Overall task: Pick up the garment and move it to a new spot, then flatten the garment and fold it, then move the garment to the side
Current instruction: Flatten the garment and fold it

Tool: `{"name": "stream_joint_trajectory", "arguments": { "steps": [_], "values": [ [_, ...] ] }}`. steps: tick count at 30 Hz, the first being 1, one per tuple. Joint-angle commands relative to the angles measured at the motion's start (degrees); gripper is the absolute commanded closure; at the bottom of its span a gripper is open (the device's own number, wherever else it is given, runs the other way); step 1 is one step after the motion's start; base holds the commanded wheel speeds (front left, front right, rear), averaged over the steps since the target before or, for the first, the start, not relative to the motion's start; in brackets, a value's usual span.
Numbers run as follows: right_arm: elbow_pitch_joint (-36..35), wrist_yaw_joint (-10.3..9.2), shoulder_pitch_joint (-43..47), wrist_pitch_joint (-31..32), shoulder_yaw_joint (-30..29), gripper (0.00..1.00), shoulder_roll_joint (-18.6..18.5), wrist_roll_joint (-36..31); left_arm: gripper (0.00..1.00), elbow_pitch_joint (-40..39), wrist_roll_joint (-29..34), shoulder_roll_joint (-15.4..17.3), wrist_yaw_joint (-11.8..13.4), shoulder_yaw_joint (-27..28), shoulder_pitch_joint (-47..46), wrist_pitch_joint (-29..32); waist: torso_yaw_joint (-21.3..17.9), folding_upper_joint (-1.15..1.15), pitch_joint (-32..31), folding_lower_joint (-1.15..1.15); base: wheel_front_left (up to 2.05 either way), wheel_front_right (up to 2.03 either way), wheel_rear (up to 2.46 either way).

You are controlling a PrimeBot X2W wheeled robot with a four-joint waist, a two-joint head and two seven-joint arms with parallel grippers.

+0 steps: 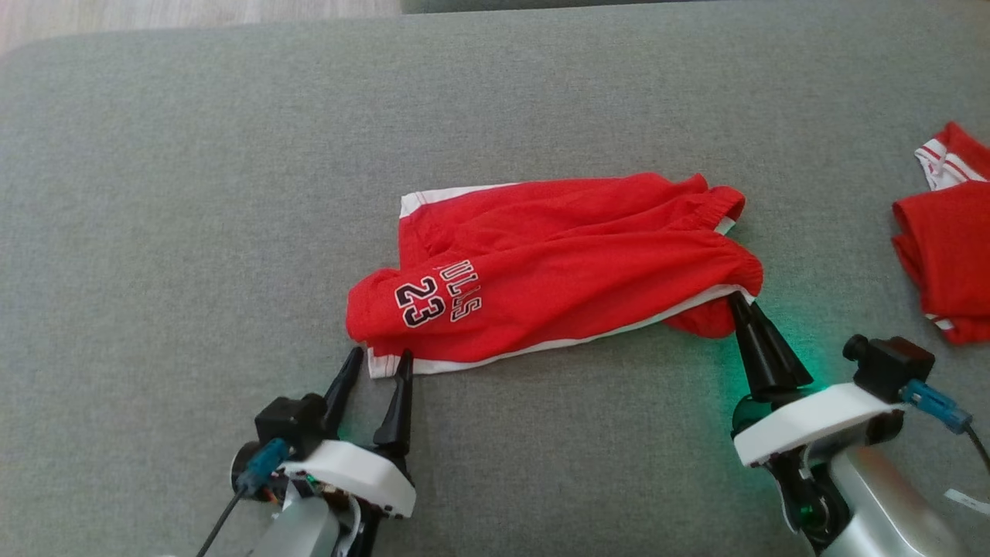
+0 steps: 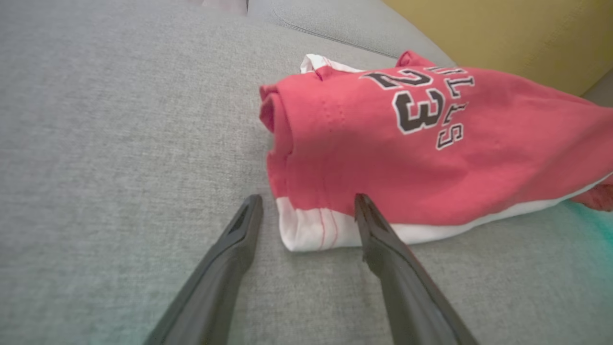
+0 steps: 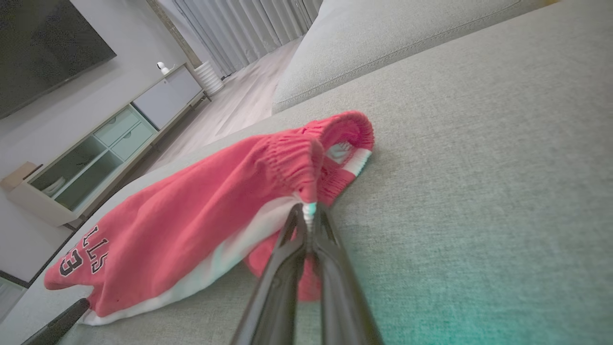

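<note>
Leftward, had L gripper wide apart, empty, astride white hem corner of red shorts, prob. to pinch it. Found shorts rumpled mid sofa. Rightward, clamped R gripper on waistband corner, raised slightly, likely for stretching flat.

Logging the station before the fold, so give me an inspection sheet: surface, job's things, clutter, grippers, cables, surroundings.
Surface: grey sofa cushion.
Job's things: red shorts, printed 23, rumpled.
Clutter: second red garment at the right edge.
Grippers: left gripper open, the shorts' white hem corner between its fingers; right gripper shut on the waistband end.
Cables: blue-plugged cable at the right wrist, another at the left.
Surroundings: TV, cabinet, curtains, wood floor.
</note>
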Motion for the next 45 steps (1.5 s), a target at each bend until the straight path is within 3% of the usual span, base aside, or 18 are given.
{"name": "stream_joint_trajectory", "arguments": {
  "steps": [1, 2, 3, 4, 12, 20, 26, 31, 38, 45],
  "values": [
    [-1.7, 0.11, -1.2, -0.6, 0.9, 1.00, -0.6, -0.4, 0.00, 0.7, -0.6, 0.2, -0.3, 0.0, -1.0, -0.1, -0.2, 0.00, 0.0, 0.00, 0.00, 0.00, 0.00],
    [-1.7, 0.11, -1.3, -0.6, 0.8, 1.00, -0.6, -0.5, 0.05, 1.4, -1.0, 0.2, -0.3, -0.6, -1.2, -0.1, -0.2, 0.00, 0.0, 0.00, 0.00, 0.00, 0.00],
    [-1.6, 0.11, -1.3, -0.6, 0.8, 1.00, -0.7, -0.5, 0.74, 2.3, -1.3, 0.2, -0.3, -1.2, -1.3, -0.1, -0.3, 0.00, 0.0, 0.00, 0.00, 0.00, 0.00],
    [-1.6, 0.11, -1.3, -0.6, 0.7, 1.00, -0.7, -0.6, 1.00, 3.1, -1.4, 0.2, -0.3, -1.7, -1.5, -0.1, -0.2, 0.00, 0.0, 0.00, 0.00, 0.00, 0.00],
    [-1.8, 0.11, -0.8, -0.6, -0.6, 1.00, 0.0, -0.6, 1.00, 5.0, -2.6, 0.2, -0.3, -4.4, -1.3, -0.1, 1.3, 0.00, -2.4, 0.00, 0.00, 0.00, 0.00],
    [-8.2, 0.11, -1.7, -0.6, -3.1, 1.00, 0.5, -1.1, 1.00, -7.8, -2.9, 2.3, -0.3, -0.1, -2.8, -0.1, 3.6, 0.00, -8.3, 0.00, 0.00, 0.00, 0.00],
    [-15.6, 0.11, -6.3, -0.6, -3.5, 1.00, -2.9, -0.8, 1.00, -16.4, -4.9, 10.4, -0.3, -0.8, -11.4, 0.3, 3.9, 0.00, -13.8, 0.00, 0.00, 0.00, 0.00],
    [-22.2, 0.11, -12.5, 1.6, -3.5, 1.00, -7.6, 2.1, 1.00, -23.1, -5.8, 16.9, -0.3, 0.2, -20.0, 5.4, 3.6, 0.00, -15.5, 0.00, 0.00, 0.00, 0.00],
    [-29.0, 0.11, -19.7, 13.1, -4.6, 1.00, -12.3, 4.4, 1.00, -29.6, -6.6, 21.8, 1.0, 2.2, -27.3, 15.3, 2.9, 0.00, -13.3, 0.00, 0.00, 0.00, 0.00],
    [-23.9, 0.11, -29.0, 18.7, -2.3, 1.00, -13.2, 2.7, 1.00, -25.9, -7.5, 20.5, 3.9, 3.2, -33.1, 19.5, 2.6, 0.00, -4.4, 0.00, 0.00, 0.00, 0.00]
  ]
}}
